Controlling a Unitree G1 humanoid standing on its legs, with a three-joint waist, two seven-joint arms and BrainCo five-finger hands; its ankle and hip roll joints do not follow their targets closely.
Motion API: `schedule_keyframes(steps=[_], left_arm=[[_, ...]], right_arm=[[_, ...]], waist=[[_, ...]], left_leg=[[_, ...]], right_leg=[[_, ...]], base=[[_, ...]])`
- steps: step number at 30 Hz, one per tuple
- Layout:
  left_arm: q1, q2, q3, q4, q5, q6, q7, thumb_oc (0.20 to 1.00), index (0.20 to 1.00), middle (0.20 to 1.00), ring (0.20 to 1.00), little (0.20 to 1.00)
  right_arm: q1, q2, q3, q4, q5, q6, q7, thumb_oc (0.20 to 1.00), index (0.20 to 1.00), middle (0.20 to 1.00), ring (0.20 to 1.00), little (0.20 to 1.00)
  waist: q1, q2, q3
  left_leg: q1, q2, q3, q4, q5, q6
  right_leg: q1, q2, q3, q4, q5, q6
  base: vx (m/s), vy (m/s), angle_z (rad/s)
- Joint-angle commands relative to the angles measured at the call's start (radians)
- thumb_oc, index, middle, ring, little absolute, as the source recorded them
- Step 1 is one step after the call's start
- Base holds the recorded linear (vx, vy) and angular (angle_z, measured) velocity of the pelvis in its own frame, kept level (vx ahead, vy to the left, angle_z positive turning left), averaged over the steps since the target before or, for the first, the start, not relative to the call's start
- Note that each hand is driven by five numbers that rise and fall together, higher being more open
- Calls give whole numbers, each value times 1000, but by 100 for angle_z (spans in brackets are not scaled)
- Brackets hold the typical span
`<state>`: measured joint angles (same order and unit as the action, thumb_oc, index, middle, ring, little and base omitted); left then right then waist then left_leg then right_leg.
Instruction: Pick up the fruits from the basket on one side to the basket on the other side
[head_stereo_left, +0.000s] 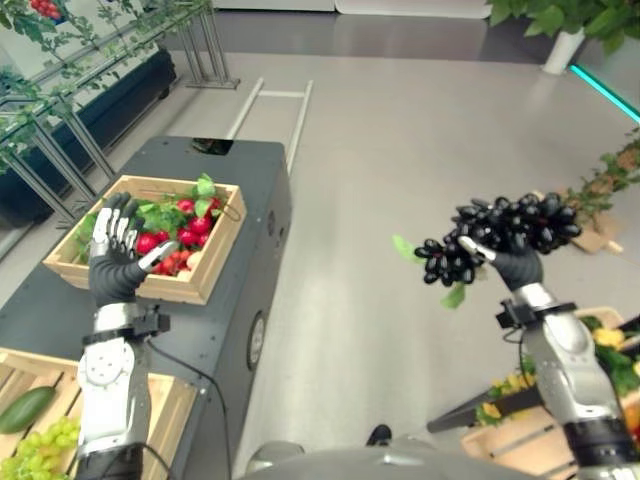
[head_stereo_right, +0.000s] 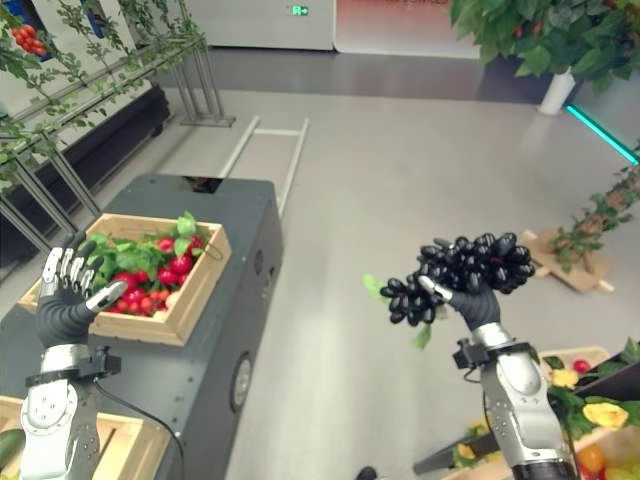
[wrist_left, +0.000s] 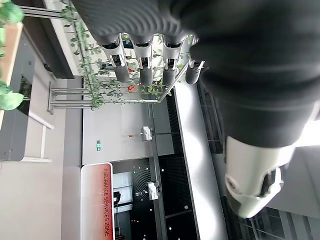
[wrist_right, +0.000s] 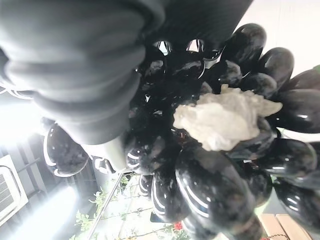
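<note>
A bunch of black grapes (head_stereo_left: 500, 236) with green leaves hangs in the air over the floor, to the right of the dark cabinet. My right hand (head_stereo_left: 516, 264) is shut on it from below, thumb pressed against the berries (wrist_right: 210, 165). A wooden crate (head_stereo_left: 205, 276) of red fruit and green leaves sits on the cabinet at the left. My left hand (head_stereo_left: 118, 255) is raised in front of that crate, palm inward, fingers (wrist_left: 142, 60) straight and empty. A second crate (head_stereo_left: 530, 440) with yellow and orange fruit lies low at the right.
The dark cabinet (head_stereo_left: 245, 200) stands left of centre. A slatted crate (head_stereo_left: 40, 420) with green grapes and a cucumber sits at the bottom left. Metal railings with vines (head_stereo_left: 90, 90) run along the left. Open floor lies between cabinet and right crate.
</note>
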<state>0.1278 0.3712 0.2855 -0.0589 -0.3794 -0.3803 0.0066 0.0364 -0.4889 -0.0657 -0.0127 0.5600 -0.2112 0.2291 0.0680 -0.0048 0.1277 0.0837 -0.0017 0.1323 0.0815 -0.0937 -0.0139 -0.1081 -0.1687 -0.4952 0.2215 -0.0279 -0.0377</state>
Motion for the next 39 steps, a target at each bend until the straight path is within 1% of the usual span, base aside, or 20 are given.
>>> schedule_keyframes(steps=[1, 7, 10, 13, 20, 24, 25, 26, 28, 29, 30, 31, 32, 33, 34, 35, 36, 37, 38, 39], left_arm=[[-42, 66, -15, -37, 46, -49, 19, 1000, 1000, 1000, 1000, 1000], [-47, 63, -21, -32, 73, -40, 35, 1000, 1000, 1000, 1000, 1000], [-46, 59, -19, -31, 74, -39, 37, 1000, 1000, 1000, 1000, 1000], [-30, 49, -12, -50, 79, -35, 35, 1000, 1000, 1000, 1000, 1000], [-6, 30, 2, -75, 79, -33, 29, 1000, 1000, 1000, 1000, 1000], [4, 18, -27, -73, 71, -29, 19, 1000, 1000, 1000, 1000, 1000], [5, 17, -29, -74, 72, -28, 19, 1000, 1000, 1000, 1000, 1000], [1, 16, -34, -72, 75, -29, 23, 1000, 1000, 1000, 1000, 1000], [-8, 16, -38, -73, 75, -32, 29, 1000, 1000, 1000, 1000, 1000], [-16, 18, -41, -73, 78, -33, 35, 1000, 1000, 1000, 1000, 1000], [-20, 18, -48, -71, 80, -32, 39, 1000, 1000, 1000, 1000, 1000], [-24, 22, -51, -72, 83, -32, 41, 1000, 1000, 1000, 1000, 1000], [-28, 25, -52, -69, 92, -32, 49, 1000, 1000, 1000, 1000, 1000], [-28, 25, -52, -69, 92, -32, 49, 1000, 1000, 1000, 1000, 1000], [-27, 30, -46, -75, 96, -32, 56, 1000, 1000, 1000, 1000, 1000], [-27, 31, -39, -75, 96, -33, 64, 1000, 1000, 1000, 1000, 1000], [-27, 31, -39, -75, 97, -33, 64, 1000, 1000, 1000, 1000, 1000], [-18, 33, -30, -73, 91, -34, 74, 1000, 1000, 1000, 1000, 1000], [-18, 33, -30, -74, 91, -34, 74, 1000, 1000, 1000, 1000, 1000], [-9, 37, -25, -73, 89, -35, 83, 1000, 1000, 1000, 1000, 1000]], right_arm=[[-83, 5, -17, -77, 0, -58, -6, 200, 200, 200, 200, 200], [-80, 25, -1, -79, -15, -41, 1, 200, 200, 200, 200, 200], [-75, 33, 5, -75, -21, -37, 0, 200, 200, 200, 200, 200], [-63, 39, 9, -64, -35, -36, 2, 200, 200, 200, 200, 200], [-49, 49, 10, -68, -33, -34, 4, 200, 200, 200, 200, 200], [-49, 56, 13, -61, -34, -30, -5, 200, 200, 200, 200, 200], [-48, 58, 15, -60, -35, -28, -6, 200, 200, 200, 200, 200], [-46, 60, 19, -61, -43, -30, -8, 200, 200, 200, 200, 200], [-46, 63, 25, -64, -55, -30, -17, 200, 200, 200, 200, 200], [-49, 67, 31, -63, -59, -32, -23, 200, 200, 200, 200, 200], [-54, 69, 39, -58, -68, -34, -31, 200, 200, 200, 200, 200], [-57, 71, 42, -55, -71, -32, -34, 200, 200, 200, 200, 200], [-67, 73, 50, -46, -68, -33, -37, 200, 200, 200, 200, 200], [-67, 73, 51, -46, -68, -33, -37, 200, 200, 200, 200, 200], [-87, 75, 67, -33, -63, -31, -35, 200, 200, 200, 200, 200], [-98, 75, 79, -36, -65, -29, -28, 200, 200, 200, 200, 200], [-99, 75, 80, -35, -65, -29, -28, 200, 200, 200, 200, 200], [-108, 72, 96, -31, -61, -24, -13, 200, 200, 200, 200, 200], [-108, 72, 96, -30, -60, -24, -13, 200, 200, 200, 200, 200], [-112, 64, 103, -32, -69, -24, -8, 200, 200, 200, 200, 200]], waist=[[-1, -46, -29], [-5, -49, -32], [-2, -53, -36], [6, -57, -45], [14, -61, -60], [12, -59, -57], [10, -59, -54], [6, -60, -49], [-1, -52, -37], [-2, -42, -31], [2, -24, -22], [9, -14, -24], [17, -7, -28], [16, -8, -28], [26, 1, -31], [31, 3, -28], [30, 1, -27], [41, -6, -25], [42, -6, -24], [63, -29, -25]], left_leg=[[-29, -13, 16, 24, -10, -23], [-7, -40, 23, 6, -16, 4], [-2, -49, 22, 4, -17, 10], [6, -60, 14, 16, -34, 20], [7, -77, 2, 66, -67, 30], [18, -105, 8, 76, -80, 46], [20, -114, 7, 74, -79, 50], [23, -129, 6, 67, -72, 54], [27, -141, 5, 51, -61, 52], [24, -140, 6, 41, -46, 52], [26, -132, 10, 31, -34, 54], [22, -130, 17, 22, -19, 58], [20, -131, 25, 9, -7, 61], [20, -132, 25, 9, -7, 61], [22, -133, 38, -4, 0, 75], [25, -135, 46, -7, 3, 83], [26, -137, 46, -7, 2, 84], [28, -135, 62, -3, 0, 90], [28, -135, 62, -3, 0, 90], [20, -134, 76, 3, -3, 86]], right_leg=[[97, -73, 1, -175, 125, 173], [71, -110, 14, -122, 132, 190], [70, -118, 15, -113, 134, 192], [73, -130, 9, -108, 141, 191], [87, -155, 4, -115, 162, 199], [86, -194, 18, -93, 198, 218], [79, -208, 23, -82, 217, 224], [68, -232, 34, -78, 256, 241], [53, -276, 38, -78, 321, 258], [49, -294, 31, -79, 327, 260], [48, -303, 8, -42, 304, 251], [55, -300, -25, 3, 276, 240], [64, -291, -70, 70, 231, 226], [64, -292, -70, 71, 231, 226], [59, -259, -134, 201, 200, 227], [50, -248, -162, 277, 192, 238], [47, -253, -160, 284, 188, 240], [54, -228, -195, 342, 176, 254], [54, -227, -195, 342, 176, 254], [82, -180, -212, 293, 140, 254]], base=[[-32, 128, -11], [-34, 147, -12], [-6, 68, -1], [15, 32, 0], [9, 49, 1], [-55, 116, -1], [-91, 151, -4], [-104, 146, -7], [-138, 122, -3], [-174, 138, -12], [-180, 183, -16], [-169, 213, -36], [-111, 151, -34], [-135, 187, -25], [-107, 139, -2], [-106, 141, 0], [-94, -5, -30], [-66, -33, -38], [-139, -163, -45], [-113, -203, -33]])
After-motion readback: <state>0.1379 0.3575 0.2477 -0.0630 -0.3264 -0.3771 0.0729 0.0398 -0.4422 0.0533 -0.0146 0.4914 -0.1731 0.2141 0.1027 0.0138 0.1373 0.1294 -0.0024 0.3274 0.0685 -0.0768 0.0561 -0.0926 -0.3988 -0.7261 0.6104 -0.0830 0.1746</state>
